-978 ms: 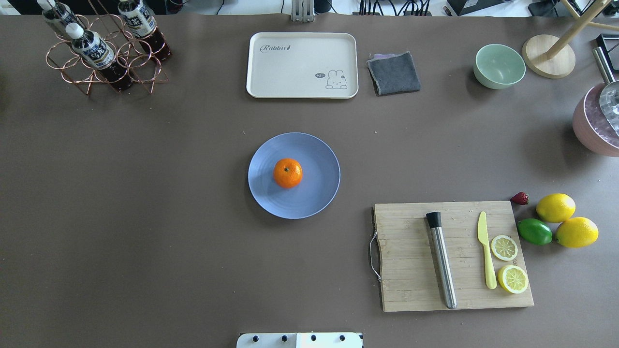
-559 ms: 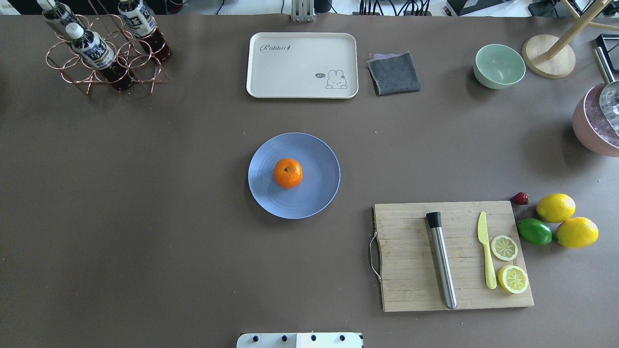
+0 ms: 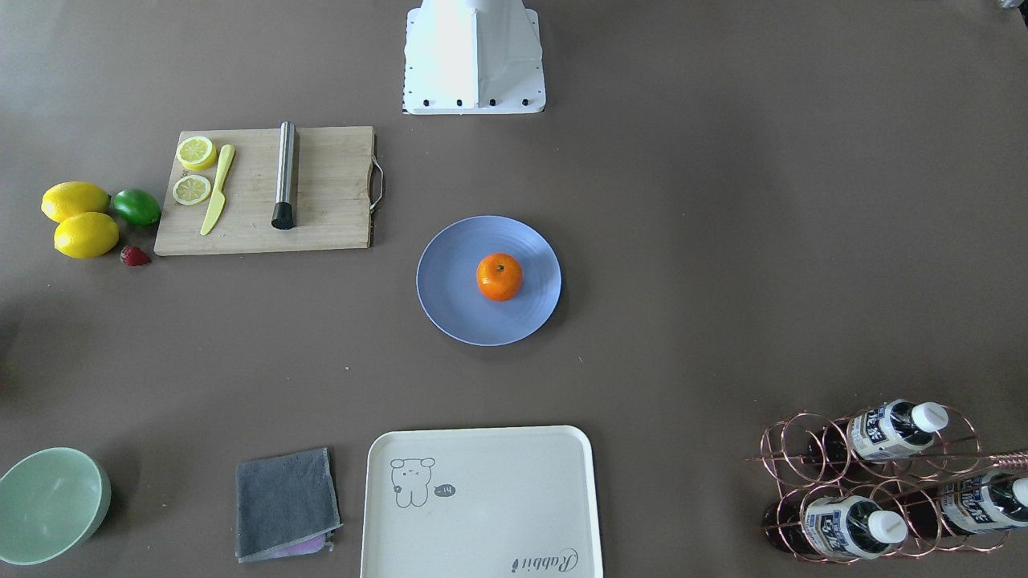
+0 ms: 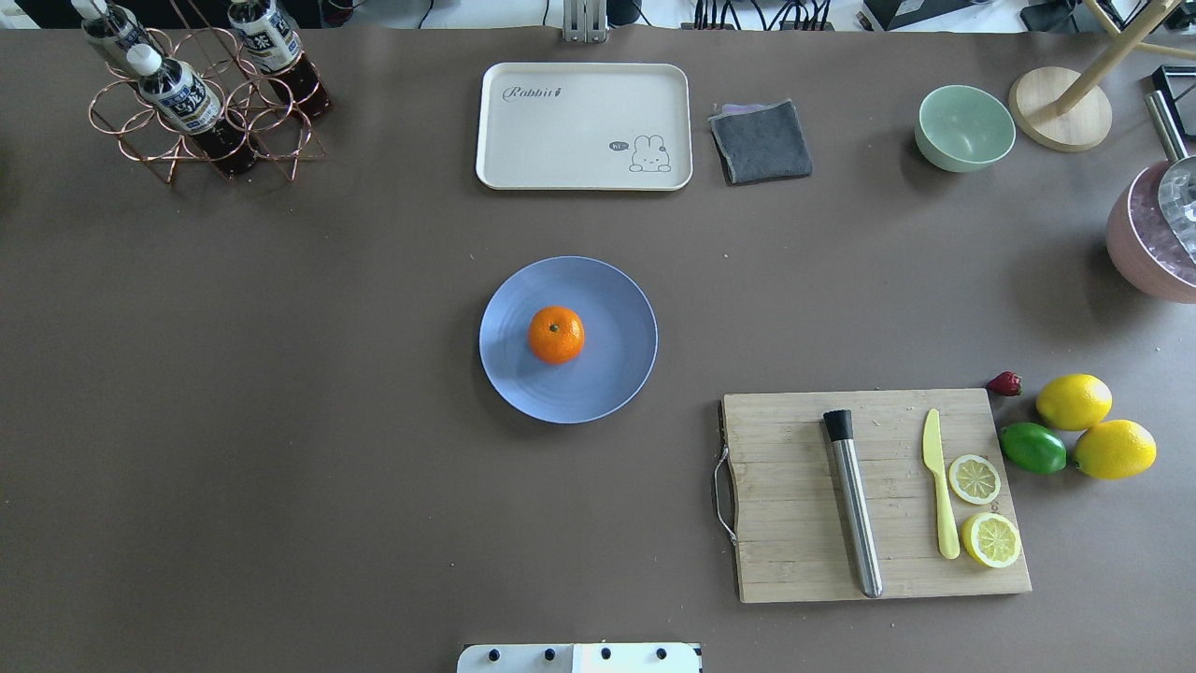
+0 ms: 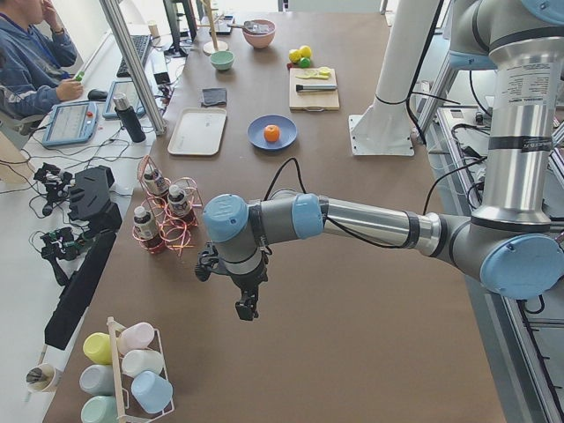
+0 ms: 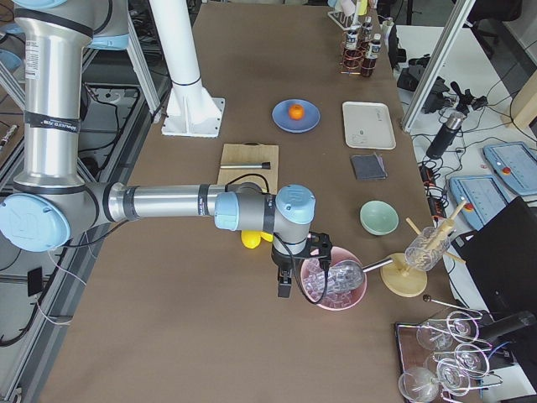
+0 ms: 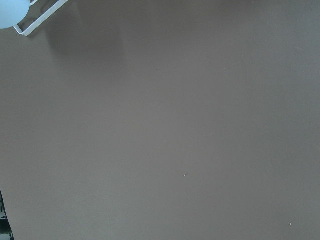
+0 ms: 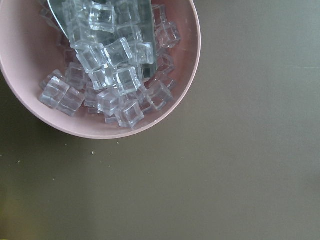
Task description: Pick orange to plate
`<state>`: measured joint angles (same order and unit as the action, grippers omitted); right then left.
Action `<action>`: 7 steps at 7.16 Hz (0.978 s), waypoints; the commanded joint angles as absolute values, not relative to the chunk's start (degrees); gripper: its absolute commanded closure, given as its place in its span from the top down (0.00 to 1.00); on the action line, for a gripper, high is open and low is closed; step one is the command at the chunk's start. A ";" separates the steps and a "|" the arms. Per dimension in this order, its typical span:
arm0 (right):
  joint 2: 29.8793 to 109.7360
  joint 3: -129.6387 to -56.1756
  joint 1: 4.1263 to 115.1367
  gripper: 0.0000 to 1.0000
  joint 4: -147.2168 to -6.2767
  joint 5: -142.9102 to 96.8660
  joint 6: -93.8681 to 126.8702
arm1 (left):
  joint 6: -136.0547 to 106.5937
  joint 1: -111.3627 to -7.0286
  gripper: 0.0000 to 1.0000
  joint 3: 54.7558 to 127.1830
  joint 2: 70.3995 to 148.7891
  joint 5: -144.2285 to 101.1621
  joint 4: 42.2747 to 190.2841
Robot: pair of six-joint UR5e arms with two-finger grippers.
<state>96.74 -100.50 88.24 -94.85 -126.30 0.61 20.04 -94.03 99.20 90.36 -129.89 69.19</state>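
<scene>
The orange (image 4: 556, 335) sits near the middle of the pale blue plate (image 4: 612, 304), stem dimple up; the front-facing view shows the same orange (image 3: 499, 277) on the plate (image 3: 454, 301). Neither gripper is near it. My left gripper (image 5: 247, 308) hangs over bare table at the left end, far from the plate, seen only in the exterior left view. My right gripper (image 6: 284, 290) hangs beside the pink ice bowl (image 6: 334, 281) at the right end, seen only in the exterior right view. Whether either is open or shut I cannot tell.
A cream tray (image 4: 584, 126), grey cloth (image 4: 761, 141) and mint bowl (image 4: 964, 127) line the far side. A cutting board (image 4: 794, 523) carries a steel muddler, knife and lemon slices; lemons (image 4: 1074, 401) and a lime (image 4: 1032, 448) lie beside it. A bottle rack (image 4: 201, 103) stands far left.
</scene>
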 commanded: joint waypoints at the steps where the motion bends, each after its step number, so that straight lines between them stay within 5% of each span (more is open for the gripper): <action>1: 96.77 -100.46 88.24 1.00 -94.83 -126.30 0.62 | 20.13 -94.04 0.98 99.49 90.44 -129.90 69.34; 7: 96.68 -100.63 88.15 1.00 -94.83 -126.56 0.62 | 20.13 -94.04 0.98 98.79 90.35 -129.90 69.35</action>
<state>96.68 -100.57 88.17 -94.83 -126.47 0.61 20.13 -94.04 98.99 90.35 -129.91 69.35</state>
